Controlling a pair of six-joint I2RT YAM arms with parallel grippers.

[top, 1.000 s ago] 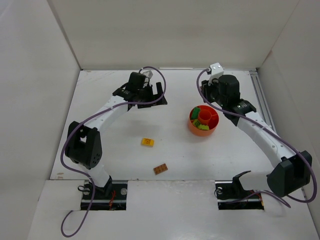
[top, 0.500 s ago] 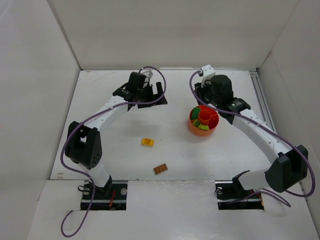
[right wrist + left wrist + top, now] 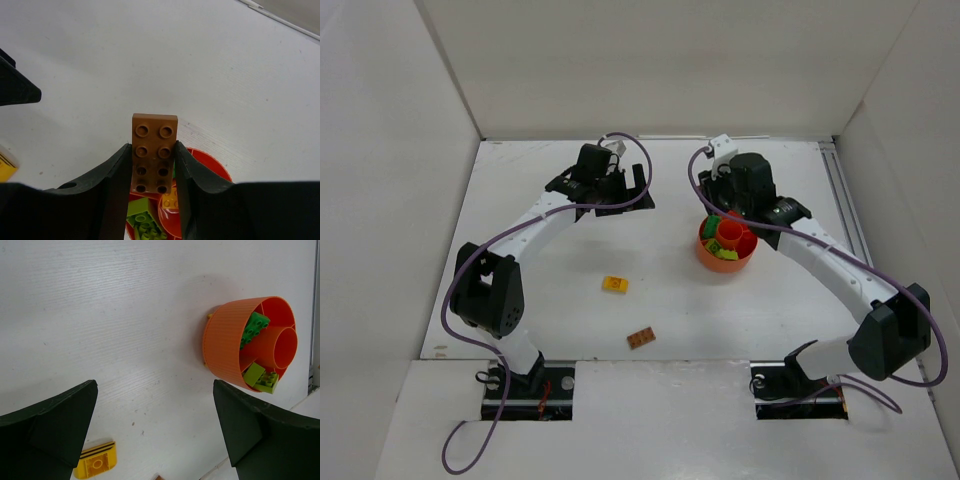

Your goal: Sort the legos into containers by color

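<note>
My right gripper (image 3: 151, 146) is shut on a brown lego (image 3: 154, 145) with its studs facing the camera. It hangs above the far left edge of the orange-red bowl (image 3: 727, 262), the container. In the top view the wrist (image 3: 745, 180) hides the held brick. Green (image 3: 255, 325) and lime legos (image 3: 261, 376) lie in the bowl's compartments, and an orange one (image 3: 172, 200) lies in its middle tube. My left gripper (image 3: 155, 390) stands open over bare table, left of the bowl (image 3: 225, 347). A yellow lego (image 3: 614, 284) and a second brown lego (image 3: 641, 338) lie on the table.
White walls (image 3: 650, 70) close in the table at the back and both sides. A metal rail (image 3: 844, 205) runs along the right edge. Purple cables (image 3: 630, 145) loop off both arms. The yellow lego (image 3: 97, 465) lies just below my left gripper's left finger (image 3: 55, 425).
My right arm has swung left with the brown lego, from behind the bowl's middle to over its far left rim. The left arm and the loose legos have not moved.
</note>
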